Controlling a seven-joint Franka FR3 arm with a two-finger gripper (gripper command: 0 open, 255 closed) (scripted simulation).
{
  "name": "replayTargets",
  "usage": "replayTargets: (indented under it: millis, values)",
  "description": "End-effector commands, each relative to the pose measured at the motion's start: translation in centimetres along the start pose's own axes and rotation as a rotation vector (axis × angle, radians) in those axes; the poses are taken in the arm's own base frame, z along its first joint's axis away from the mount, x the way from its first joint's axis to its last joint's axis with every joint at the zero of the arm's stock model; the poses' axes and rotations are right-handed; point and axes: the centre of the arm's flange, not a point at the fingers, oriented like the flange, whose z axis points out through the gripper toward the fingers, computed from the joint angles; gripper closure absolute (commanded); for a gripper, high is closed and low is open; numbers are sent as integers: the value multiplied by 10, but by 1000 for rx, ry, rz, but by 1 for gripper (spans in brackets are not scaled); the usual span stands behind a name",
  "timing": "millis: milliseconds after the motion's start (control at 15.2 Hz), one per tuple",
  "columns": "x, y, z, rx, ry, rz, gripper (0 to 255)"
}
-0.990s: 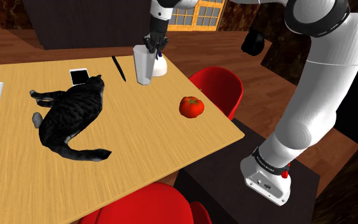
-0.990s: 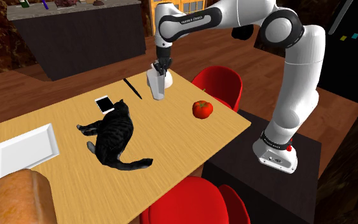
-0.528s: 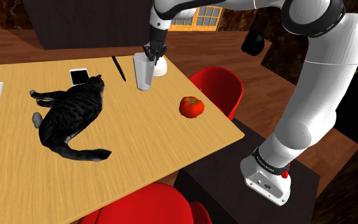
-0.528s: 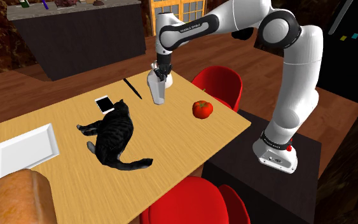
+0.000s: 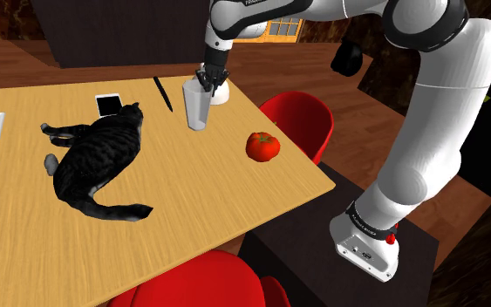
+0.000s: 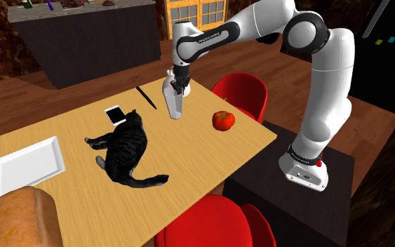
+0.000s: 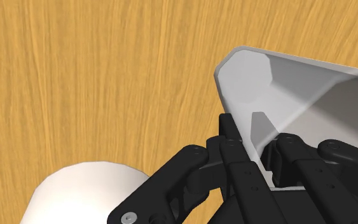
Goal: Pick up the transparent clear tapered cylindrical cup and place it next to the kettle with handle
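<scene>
My gripper [image 5: 207, 80] pinches the wall of the pale grey tapered cup [image 5: 197, 106] at its rim; the wrist view shows one finger inside it and one outside. The cup stands upright under my hand above the wooden table [image 5: 200, 192], just in front of the white kettle [image 5: 221, 92]. Whether its base touches the tabletop I cannot tell. A black pen [image 5: 163, 93] lies near the cup on the shoulder view's left, a grey tabby cat [image 5: 95, 161] lies further left, and a tomato [image 5: 262, 146] sits nearer the stand.

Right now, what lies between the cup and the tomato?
Nothing: only bare wooden tabletop separates the cup from the tomato, as the shoulder view shows.
</scene>
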Motion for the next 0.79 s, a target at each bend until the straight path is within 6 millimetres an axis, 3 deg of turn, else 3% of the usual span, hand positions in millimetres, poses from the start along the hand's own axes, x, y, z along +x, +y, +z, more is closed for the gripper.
replayTargets:
  millis: [0,198,264,594,726]
  values:
    - [0,0,0,0,1,0,255]
    - [0,0,0,0,1,0,255]
    - [0,0,0,0,1,0,0]
    - [0,0,0,0,1,0,0]
    - [0,0,-26,0,1,0,0]
